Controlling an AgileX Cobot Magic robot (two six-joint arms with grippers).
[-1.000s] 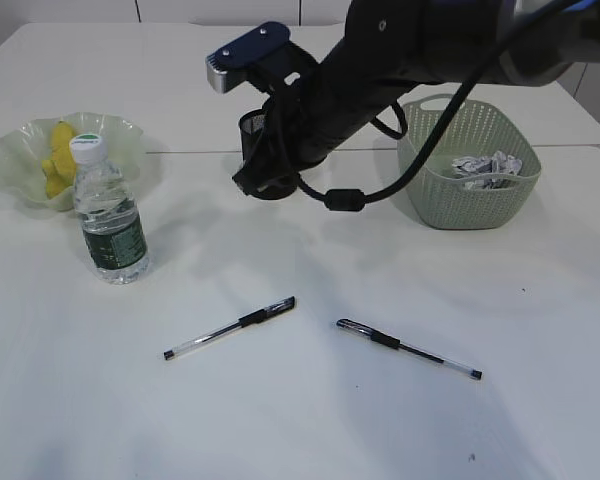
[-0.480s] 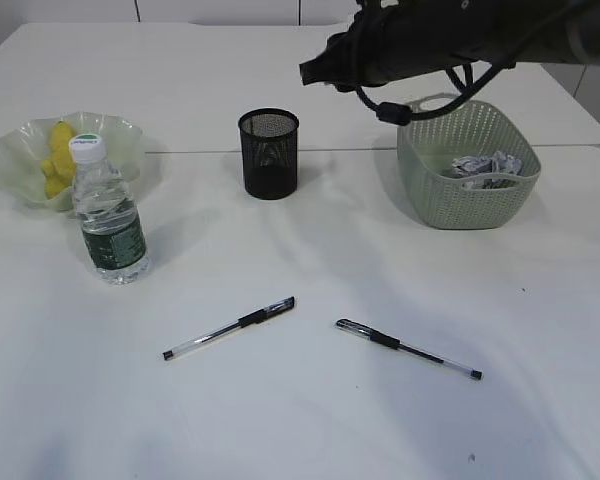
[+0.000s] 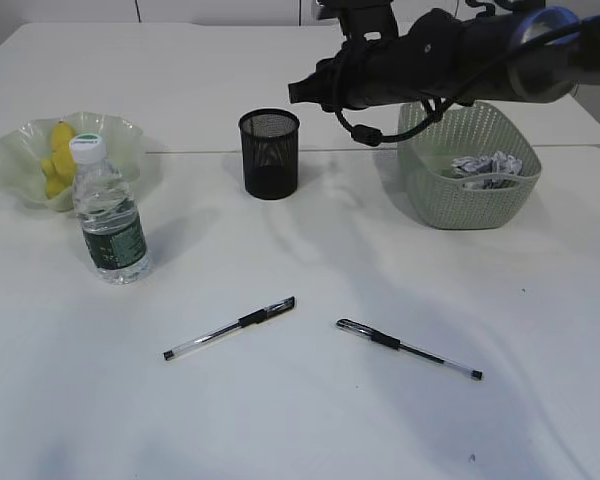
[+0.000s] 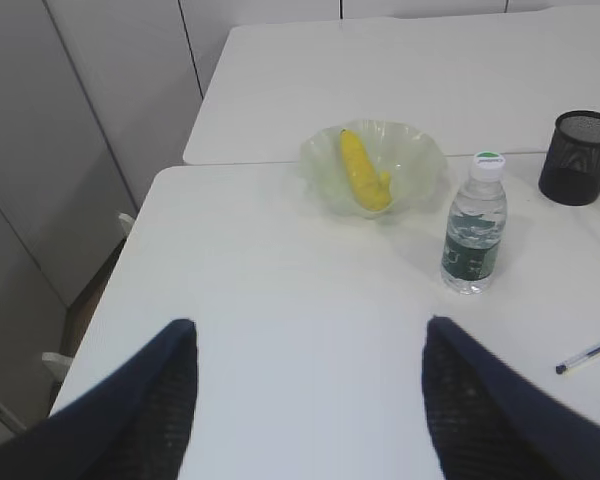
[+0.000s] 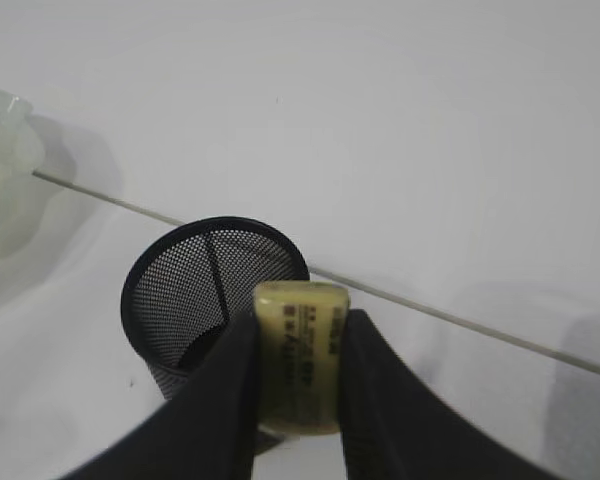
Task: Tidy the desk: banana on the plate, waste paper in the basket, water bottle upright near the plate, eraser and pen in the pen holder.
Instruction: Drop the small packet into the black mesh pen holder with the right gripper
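Progress is well along: the curved yellow banana [image 3: 56, 160] lies in the translucent pale green ruffled plate [image 3: 130, 135] at far left, the clear plastic water bottle [image 3: 108, 210] stands upright just beside it, and crumpled white waste paper [image 3: 488, 166] sits in the sage-green woven-look basket [image 3: 450, 200] at far right. Two clear-barrelled pens [image 3: 230, 327] [image 3: 408, 349] lie on the near white tabletop [image 3: 300, 420]. Only the right wrist view shows the right tool [image 5: 298, 400] clamped on the pale yellow eraser [image 5: 300, 350] above the black wire-mesh pen holder [image 5: 180, 290]; the left tool's [image 4: 305, 400] fingers stand apart, empty.
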